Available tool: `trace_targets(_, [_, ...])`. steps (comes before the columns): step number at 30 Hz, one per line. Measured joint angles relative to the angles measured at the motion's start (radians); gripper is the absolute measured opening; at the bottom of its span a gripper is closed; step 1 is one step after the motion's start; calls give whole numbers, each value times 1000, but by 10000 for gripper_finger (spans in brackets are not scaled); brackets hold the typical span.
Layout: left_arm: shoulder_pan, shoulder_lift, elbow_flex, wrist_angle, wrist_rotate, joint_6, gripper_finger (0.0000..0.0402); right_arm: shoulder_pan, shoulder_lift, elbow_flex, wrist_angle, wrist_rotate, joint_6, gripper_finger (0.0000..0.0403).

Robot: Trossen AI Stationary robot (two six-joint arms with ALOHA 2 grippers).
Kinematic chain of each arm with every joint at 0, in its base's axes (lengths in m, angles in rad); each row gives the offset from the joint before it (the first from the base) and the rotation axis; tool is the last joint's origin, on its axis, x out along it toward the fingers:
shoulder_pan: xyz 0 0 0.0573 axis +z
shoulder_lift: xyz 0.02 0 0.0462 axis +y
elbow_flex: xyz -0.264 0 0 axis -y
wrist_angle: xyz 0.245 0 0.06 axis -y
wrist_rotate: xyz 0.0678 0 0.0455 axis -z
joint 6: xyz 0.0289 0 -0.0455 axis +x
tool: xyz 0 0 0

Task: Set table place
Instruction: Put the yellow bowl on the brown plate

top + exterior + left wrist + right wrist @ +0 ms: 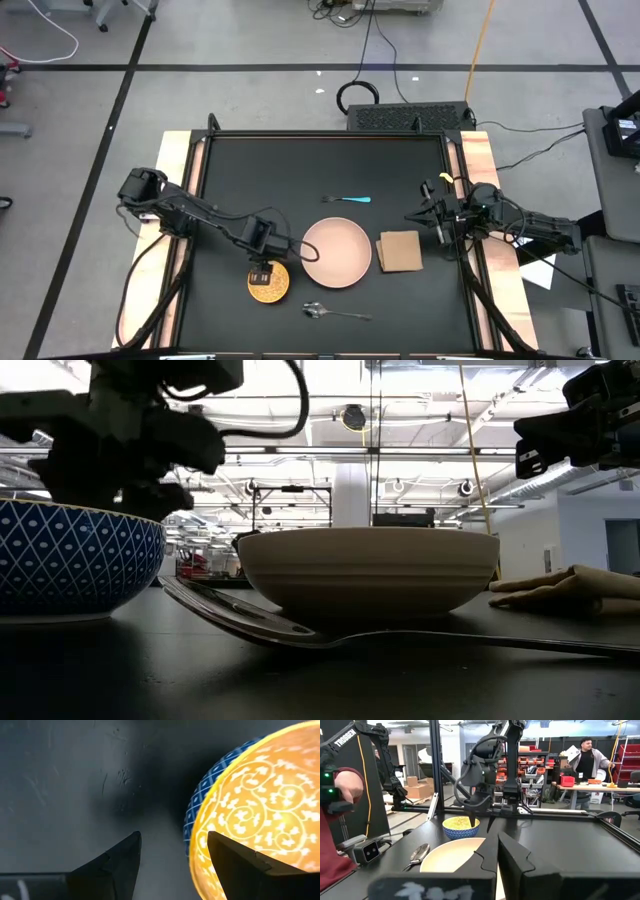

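Note:
The yellow dish (270, 290) with a blue patterned outside (70, 560) stands on the black table (230, 180), near left of the pale pink plate (337, 252). My left gripper (263, 272) is open at the dish's far rim. In the left wrist view (174, 836) one finger stands over the dish's inside (260, 795) and the other outside it; I see no touch. The tan napkin (400, 251) lies right of the plate, the blue-handled fork (350, 199) beyond it, the silver spoon (335, 313) in front. My right gripper (412, 217) is shut and empty, near the table's right edge.
The plate (370, 570) and spoon (300, 628) lie close to the dish. Bare tabletop lies at the far left and the near right. A person's red sleeve (335, 820) shows beside the table, and another person (587, 760) stands far off in the room.

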Motion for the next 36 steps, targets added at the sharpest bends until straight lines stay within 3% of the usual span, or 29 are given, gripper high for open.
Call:
trace_targets(14, [1,0,-27,33,-6,12,228,0,0,0,0,0,0,0])
trace_targets(30, [2,-1,-23,49,-6,9,20,0,0,0,0,0,0,0])
trace_targets(36, [1,-2,-17,37,38,45,24,0,0,0,0,0,0,0])
